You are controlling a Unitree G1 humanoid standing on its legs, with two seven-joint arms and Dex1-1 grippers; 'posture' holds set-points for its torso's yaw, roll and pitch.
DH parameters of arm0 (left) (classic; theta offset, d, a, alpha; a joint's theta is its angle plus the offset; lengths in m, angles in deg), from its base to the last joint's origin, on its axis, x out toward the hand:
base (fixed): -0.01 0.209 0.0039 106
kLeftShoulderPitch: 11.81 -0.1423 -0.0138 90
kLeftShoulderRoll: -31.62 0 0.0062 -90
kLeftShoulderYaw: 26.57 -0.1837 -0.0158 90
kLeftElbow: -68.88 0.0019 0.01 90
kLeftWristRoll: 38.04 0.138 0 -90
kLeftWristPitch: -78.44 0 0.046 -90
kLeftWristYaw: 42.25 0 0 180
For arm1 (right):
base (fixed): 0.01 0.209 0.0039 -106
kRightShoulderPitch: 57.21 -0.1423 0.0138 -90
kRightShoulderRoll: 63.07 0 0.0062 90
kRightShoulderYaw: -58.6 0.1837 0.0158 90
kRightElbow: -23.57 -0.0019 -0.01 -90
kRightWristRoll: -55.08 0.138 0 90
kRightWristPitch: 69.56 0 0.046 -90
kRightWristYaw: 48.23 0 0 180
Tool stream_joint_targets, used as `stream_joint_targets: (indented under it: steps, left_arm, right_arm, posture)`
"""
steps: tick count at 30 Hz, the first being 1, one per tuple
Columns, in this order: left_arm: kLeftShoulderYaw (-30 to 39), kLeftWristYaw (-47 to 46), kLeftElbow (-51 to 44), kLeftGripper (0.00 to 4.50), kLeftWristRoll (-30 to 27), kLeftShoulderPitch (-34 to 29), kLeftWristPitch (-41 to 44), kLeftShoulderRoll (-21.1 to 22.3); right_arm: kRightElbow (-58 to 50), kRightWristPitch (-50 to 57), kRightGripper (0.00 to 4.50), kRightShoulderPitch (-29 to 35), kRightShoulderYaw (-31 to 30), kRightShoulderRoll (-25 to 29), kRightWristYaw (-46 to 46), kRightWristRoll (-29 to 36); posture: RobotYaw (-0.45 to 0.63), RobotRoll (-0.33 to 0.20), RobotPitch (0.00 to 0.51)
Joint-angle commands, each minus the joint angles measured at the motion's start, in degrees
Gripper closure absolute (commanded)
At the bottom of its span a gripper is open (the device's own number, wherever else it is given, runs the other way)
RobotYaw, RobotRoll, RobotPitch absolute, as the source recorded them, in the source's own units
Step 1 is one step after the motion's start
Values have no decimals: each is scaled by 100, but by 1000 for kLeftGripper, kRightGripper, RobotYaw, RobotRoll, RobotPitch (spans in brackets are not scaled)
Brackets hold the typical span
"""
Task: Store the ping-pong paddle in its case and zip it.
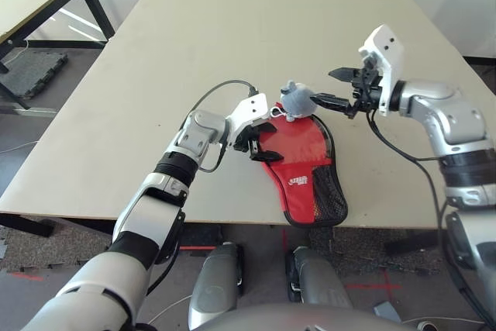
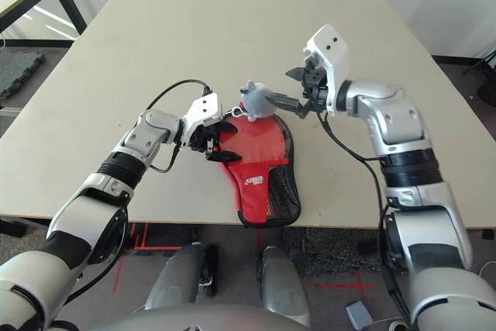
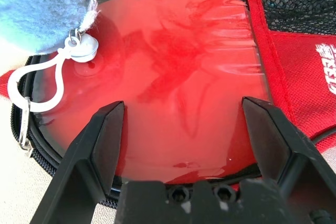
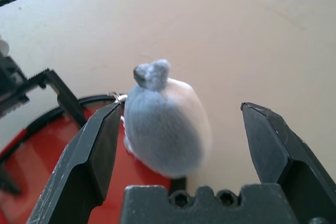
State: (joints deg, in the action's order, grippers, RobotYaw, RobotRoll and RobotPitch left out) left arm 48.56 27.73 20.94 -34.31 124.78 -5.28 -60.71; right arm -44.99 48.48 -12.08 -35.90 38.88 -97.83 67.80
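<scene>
reaching in from the left, bent at the elbow, forearm slanting across the table (image 1: 232, 29) toward the middle; left gripper (image 1: 249, 139) turned to the right and tipped a little down, fingers spread wide, nothing between them, tips at the left rim of the case (image 1: 298, 156). seen from the left wrist: two black fingers (image 3: 89, 156) standing well apart over the glossy red round face of the case, black zipper rim curving just below them.

coming in from the right, raised clear of the table, forearm angled toward the middle, white wrist housing uppermost; right gripper (image 1: 339, 87) pointing left and slightly down, jaws wide, empty. seen from the right wrist: small grey-blue plush toy framed between the two spread fingers (image 4: 86, 156), whether touching either cannot be told.

lying flat near the table's front edge, between the two grippers: the case, red side up, round end toward the far side, narrow handle end with white logo and black mesh pocket (image 1: 329, 195) hanging just over the front edge. plush toy sitting at the far rim of the round end, tied by a white cord loop (image 3: 37, 90) to the zipper pull. paddle itself not made out.
</scene>
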Motion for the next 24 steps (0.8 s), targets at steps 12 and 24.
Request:
stream_joint_targets:
  steps: [12, 24]
  left_arm:
    - [-237, 43, -115, 26, 2, -200, 278, -5]
    - [-328, 32, -297, 0, -32, -314, 390, -5]
  right_arm:
    - [2608, -1289, 0, -791, -302, -577, 21, -827]
    - [4220, -2093, 3774, -1660, 187, -906, 588, -868]
  posture:
    - [96, 0, 120]
    - [113, 0, 117]
